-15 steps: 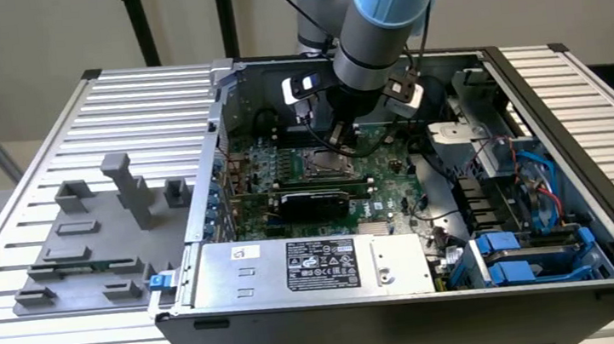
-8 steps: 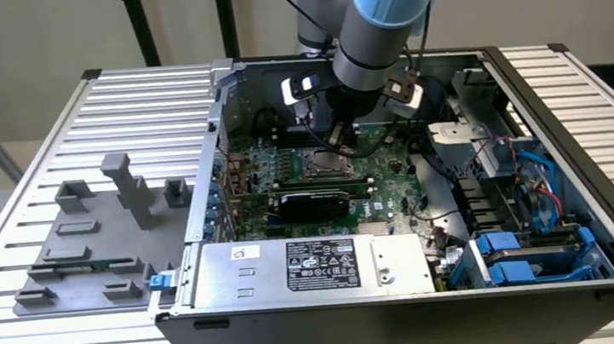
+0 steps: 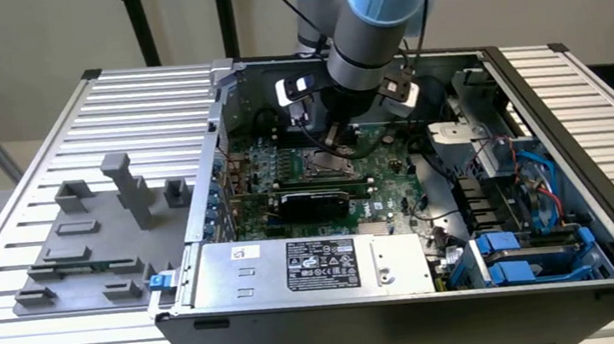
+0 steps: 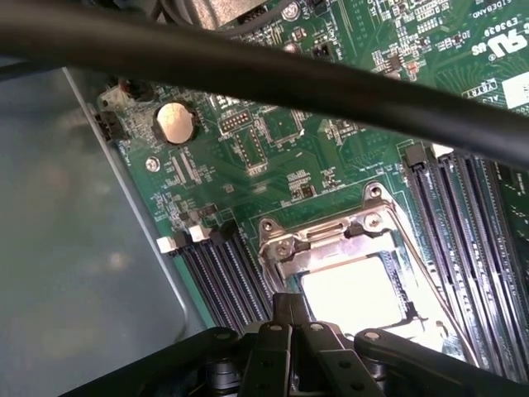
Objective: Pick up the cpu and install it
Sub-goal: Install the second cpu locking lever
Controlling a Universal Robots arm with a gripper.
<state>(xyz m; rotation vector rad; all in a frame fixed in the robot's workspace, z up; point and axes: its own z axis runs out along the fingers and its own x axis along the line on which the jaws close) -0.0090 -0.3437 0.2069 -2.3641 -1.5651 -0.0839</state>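
Note:
The cpu (image 4: 351,294) is a bright silvery square lying flat inside the metal socket frame (image 4: 331,236) on the green motherboard (image 4: 273,157). My gripper (image 4: 289,318) is shut, its dark fingertips pressed together at the cpu's edge, with nothing seen between them. Whether they touch the chip I cannot tell. In the exterior view the arm reaches down into the open computer case (image 3: 414,315), and the gripper (image 3: 333,146) hangs just above the socket (image 3: 326,166).
A thick black cable (image 4: 248,74) crosses close in front of the wrist camera. Memory slots (image 4: 479,240) flank the socket. A silver power supply (image 3: 306,266) and blue drive bays (image 3: 521,256) fill the case's near side. Grey fixture blocks (image 3: 97,237) stand at the exterior view's left.

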